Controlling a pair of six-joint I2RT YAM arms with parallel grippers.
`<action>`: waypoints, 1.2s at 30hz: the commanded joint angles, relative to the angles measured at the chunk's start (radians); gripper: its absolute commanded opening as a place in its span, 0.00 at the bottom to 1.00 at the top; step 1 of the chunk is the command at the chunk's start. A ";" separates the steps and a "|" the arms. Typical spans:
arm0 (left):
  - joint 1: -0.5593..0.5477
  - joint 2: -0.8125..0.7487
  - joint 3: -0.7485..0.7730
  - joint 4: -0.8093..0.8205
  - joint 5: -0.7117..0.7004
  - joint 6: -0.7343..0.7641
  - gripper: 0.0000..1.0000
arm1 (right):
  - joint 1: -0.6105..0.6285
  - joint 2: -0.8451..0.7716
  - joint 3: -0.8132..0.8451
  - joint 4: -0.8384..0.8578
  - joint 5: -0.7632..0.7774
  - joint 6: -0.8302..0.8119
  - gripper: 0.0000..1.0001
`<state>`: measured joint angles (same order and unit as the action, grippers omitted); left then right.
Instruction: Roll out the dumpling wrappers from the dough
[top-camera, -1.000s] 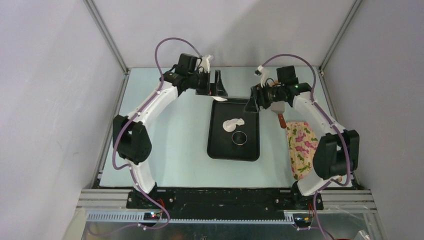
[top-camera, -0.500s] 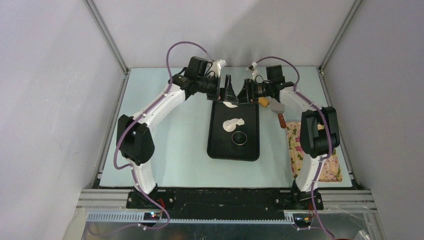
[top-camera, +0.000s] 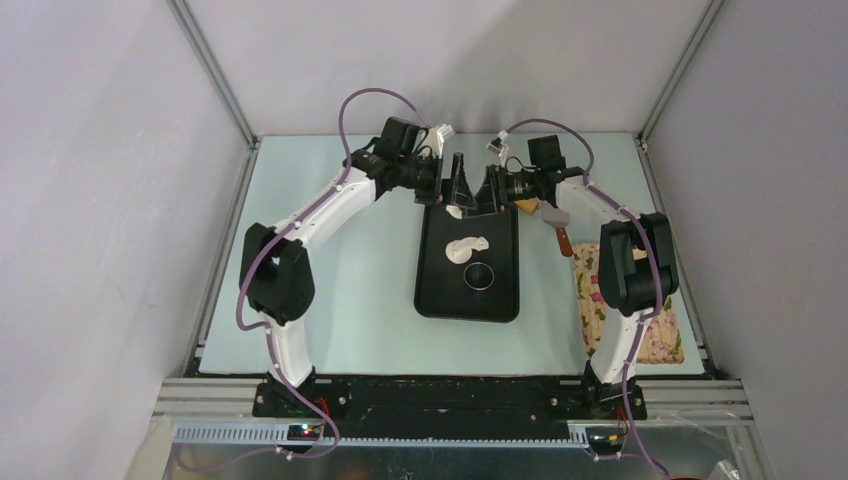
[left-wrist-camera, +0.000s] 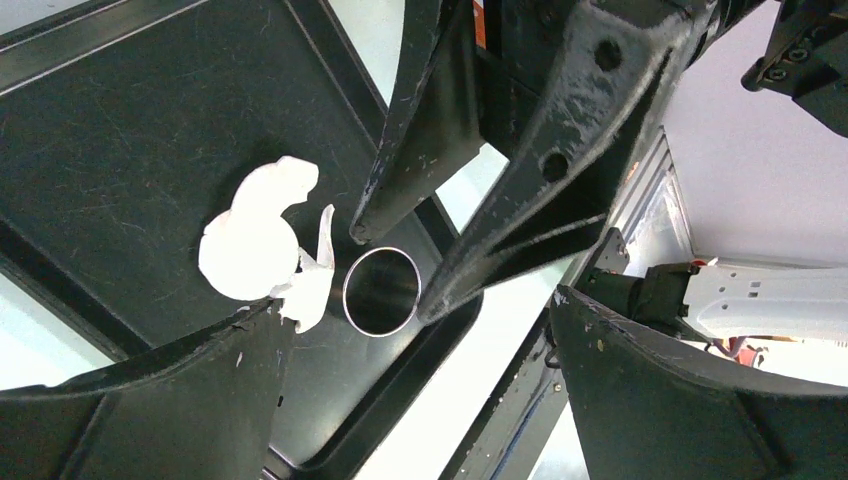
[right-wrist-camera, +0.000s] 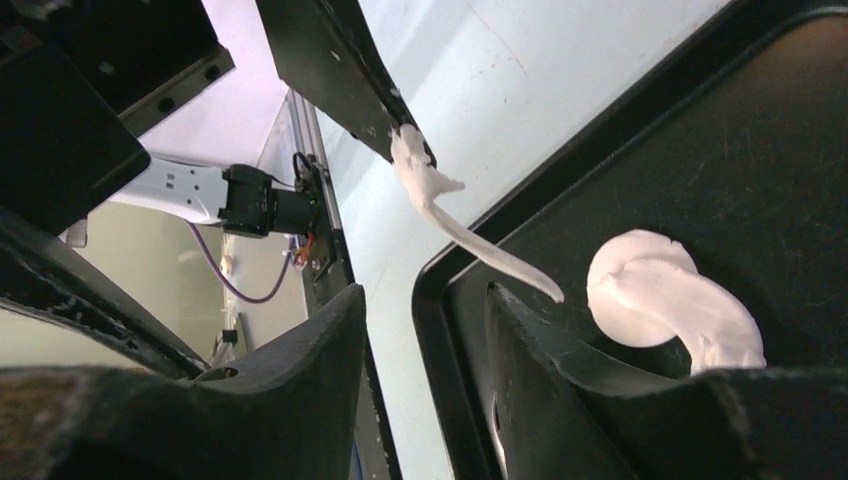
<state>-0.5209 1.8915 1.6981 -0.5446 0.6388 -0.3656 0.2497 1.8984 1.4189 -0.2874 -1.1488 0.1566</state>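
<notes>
Dough (top-camera: 465, 247) on tray (top-camera: 440, 295) beside cup (top-camera: 479, 275), clear of both pincers at tray's far end: white flattened lump with curled tail. Left pincer (top-camera: 455, 190) wide open, stretched dough strand (right-wrist-camera: 470, 240) stuck to fingertip; right pincer (top-camera: 490, 192) part open, empty.

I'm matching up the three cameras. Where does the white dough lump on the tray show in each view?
Top view: the dough lies in the middle of the black tray, just beyond the steel cup.
Left wrist: dough left of centre, just left of the steel cup.
Right wrist: dough at lower right.
Shared landmark: the black tray, in all three.
</notes>
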 joint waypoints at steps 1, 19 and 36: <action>0.000 0.002 0.043 0.023 -0.024 0.021 1.00 | -0.003 -0.010 0.028 -0.069 0.019 -0.098 0.56; 0.026 0.083 0.034 0.057 0.020 -0.031 1.00 | 0.063 0.048 0.072 -0.337 0.579 -0.277 0.65; 0.043 0.016 -0.041 0.095 0.040 -0.043 1.00 | 0.105 0.106 0.070 -0.349 0.711 -0.295 0.64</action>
<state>-0.4808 1.9747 1.6623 -0.4831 0.6445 -0.3939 0.3500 2.0350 1.4704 -0.6525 -0.4675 -0.1146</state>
